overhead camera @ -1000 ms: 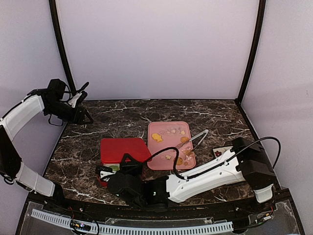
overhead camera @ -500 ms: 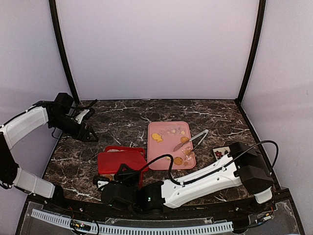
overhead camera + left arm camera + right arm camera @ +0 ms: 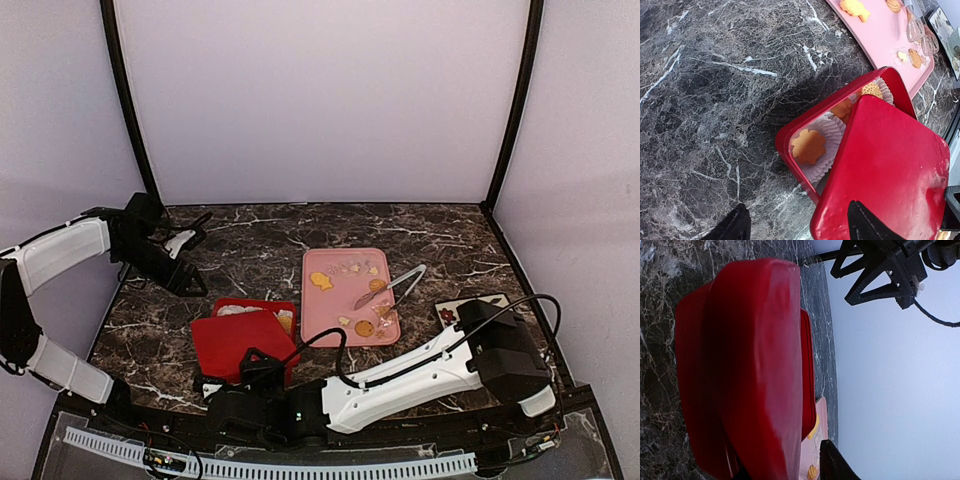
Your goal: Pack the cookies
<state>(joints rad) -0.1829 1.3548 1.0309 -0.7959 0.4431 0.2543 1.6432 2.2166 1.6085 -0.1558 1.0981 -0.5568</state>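
A red box [image 3: 255, 308] stands left of the pink tray [image 3: 345, 262], with its red lid [image 3: 238, 343] slid off toward the near side. My right gripper [image 3: 250, 363] is opening at the lid's near edge; the lid [image 3: 755, 365] fills the right wrist view. In the left wrist view the box [image 3: 790, 137] holds golden cookies in white paper cups: a flower shape [image 3: 809, 146] and a round [image 3: 871, 90]. More cookies lie on the tray, among them a fish [image 3: 320, 281] and a round [image 3: 365, 328]. My left gripper [image 3: 188, 252] is open and empty, hovering far left of the box.
Clear plastic tongs [image 3: 392, 287] lie on the tray's right edge. A printed card [image 3: 465, 308] lies right of the tray. My long right arm [image 3: 420, 365] crosses the near edge of the marble table [image 3: 260, 240].
My right gripper has drawn the lid toward the near left, uncovering the box's far part and its cookies. My left gripper has moved right and nearer, toward the box.
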